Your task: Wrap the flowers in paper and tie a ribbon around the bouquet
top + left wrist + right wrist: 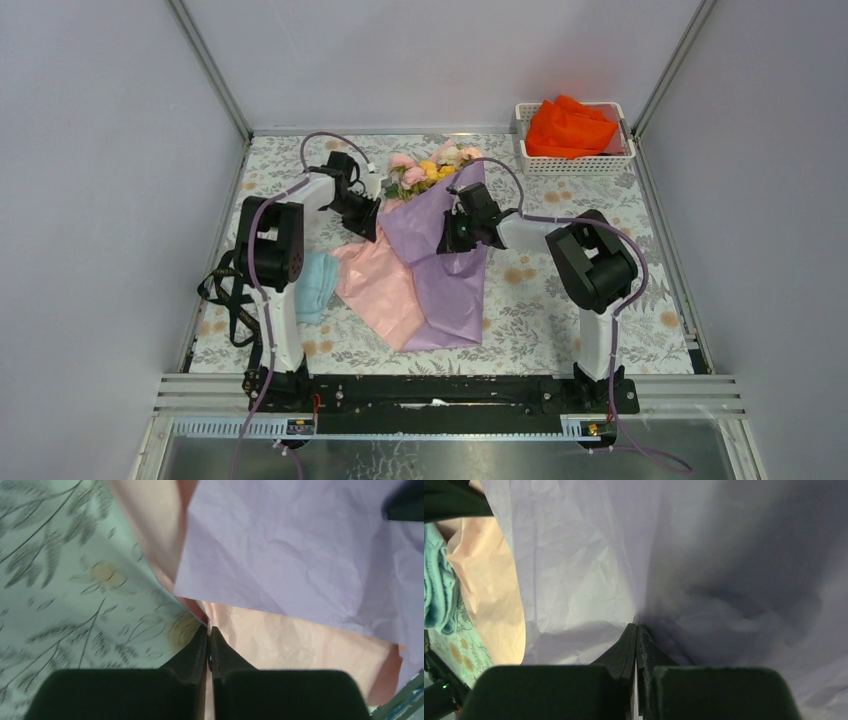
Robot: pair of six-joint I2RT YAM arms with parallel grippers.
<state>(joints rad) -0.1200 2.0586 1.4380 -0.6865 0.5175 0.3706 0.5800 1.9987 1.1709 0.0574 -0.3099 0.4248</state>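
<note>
The flowers [430,168], pink, yellow and white roses, lie at the back of the table with their heads sticking out of the top of the paper [445,275]. The sheet is folded over the stems, lilac face up, and its pale pink face [380,285] spreads to the left. My left gripper [364,222] is shut on the paper's left edge, where pink sheet [300,645] runs between the fingertips [208,628]. My right gripper [452,238] is shut on a pinch of the lilac fold [574,570], seen at the fingertips [636,626]. A black ribbon [226,300] lies looped beside the left arm's base.
A white basket [520,118] holding an orange cloth [570,128] stands at the back right. A light blue folded cloth [318,285] lies left of the pink sheet. The floral tablecloth [560,300] covers the table, with grey walls on both sides.
</note>
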